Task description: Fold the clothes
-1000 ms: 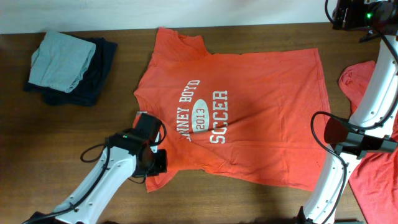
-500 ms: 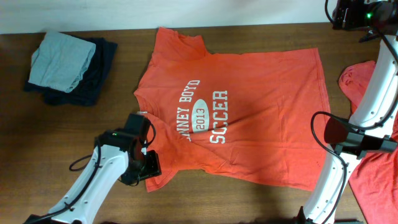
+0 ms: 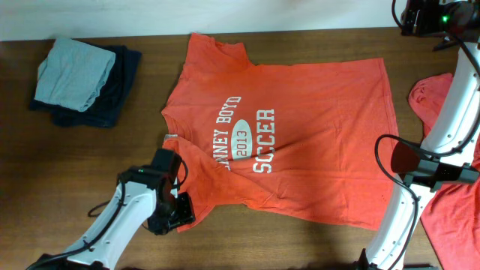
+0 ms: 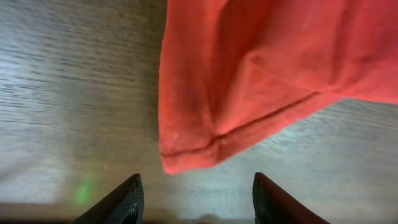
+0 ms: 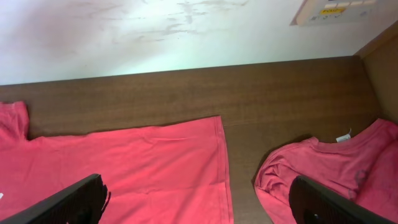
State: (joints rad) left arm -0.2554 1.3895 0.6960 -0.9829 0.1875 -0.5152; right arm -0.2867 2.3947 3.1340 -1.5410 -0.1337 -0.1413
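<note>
under everything, table (image 3: 90, 172): dark brown wood that fills the overhead view up to a pale wall along the top edge.
printed t-shirt (image 3: 315, 112): orange-red, spread flat on its back across the centre of the table. its neck points to the left of the frame and its hem to the right. the white chest print reads "boyd", "2013" and "soccer", with the start of the first word lost in a crease.
second t-shirt (image 3: 454, 217): the same orange-red, lying crumpled along the right edge of the frame, partly behind the white right arm and apart from the printed one. a small white label shows on it in the right wrist view.
navy garment (image 3: 112, 94): folded, in the upper left of the frame, well apart from the shirts.
grey-green garment (image 3: 73, 71): folded and lying on top of the navy one, covering its left part.
left gripper (image 4: 196, 202): low over the wood at the lower left of the printed t-shirt. its fingers are spread and nothing is pinched. the hemmed corner of the sleeve lies just ahead of the gap.
right gripper (image 5: 202, 205): high at the upper right corner of the table. its fingers are spread wide with nothing between them, above the printed t-shirt's hem corner.
neck label (image 3: 174, 136): small and white, at the collar on the left edge of the printed t-shirt.
</note>
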